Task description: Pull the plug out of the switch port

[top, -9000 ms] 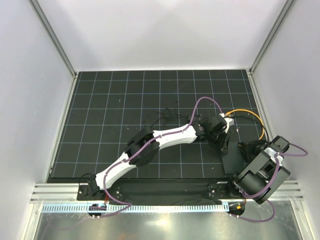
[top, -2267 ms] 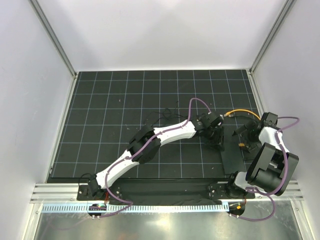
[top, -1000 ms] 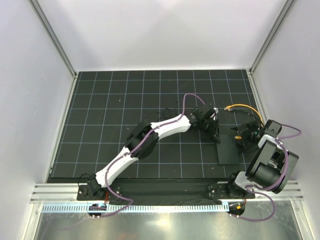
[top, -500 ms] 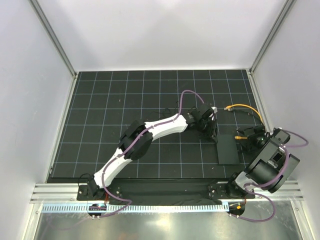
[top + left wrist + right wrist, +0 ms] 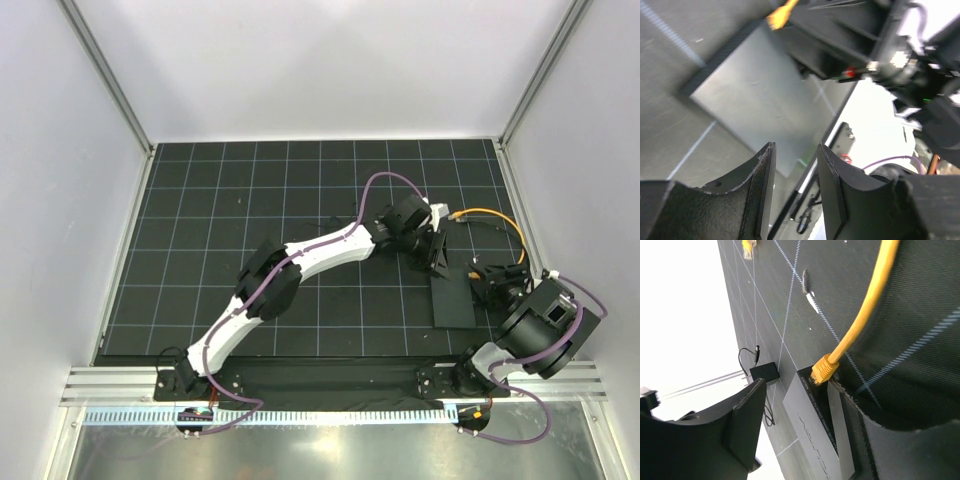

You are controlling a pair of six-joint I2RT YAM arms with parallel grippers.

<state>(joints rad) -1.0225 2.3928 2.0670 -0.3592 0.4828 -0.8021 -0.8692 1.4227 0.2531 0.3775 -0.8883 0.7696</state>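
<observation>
- While lying on the right side of the desk (image 5: 250,220), squared to the grid: flat black switch box (image 5: 452,305), long axis running near to far.
- Nearer of the two: right gripper (image 5: 487,283), just beside the box's far right corner; open, fingers either side of the plug, clamping nothing yet.
- Left gripper (image 5: 796,155) above the box's far left part; part open, empty.
- Yellow cable (image 5: 497,213) arcing away beyond.
- Plug (image 5: 822,371) seated in the switch port (image 5: 808,376), axis roughly across the box's length, dead ahead between the right fingers.
- Against nine seconds ago: box then skewed and nearer the front. Half a second ago: plug visible from above, now covered by the right gripper.
</observation>
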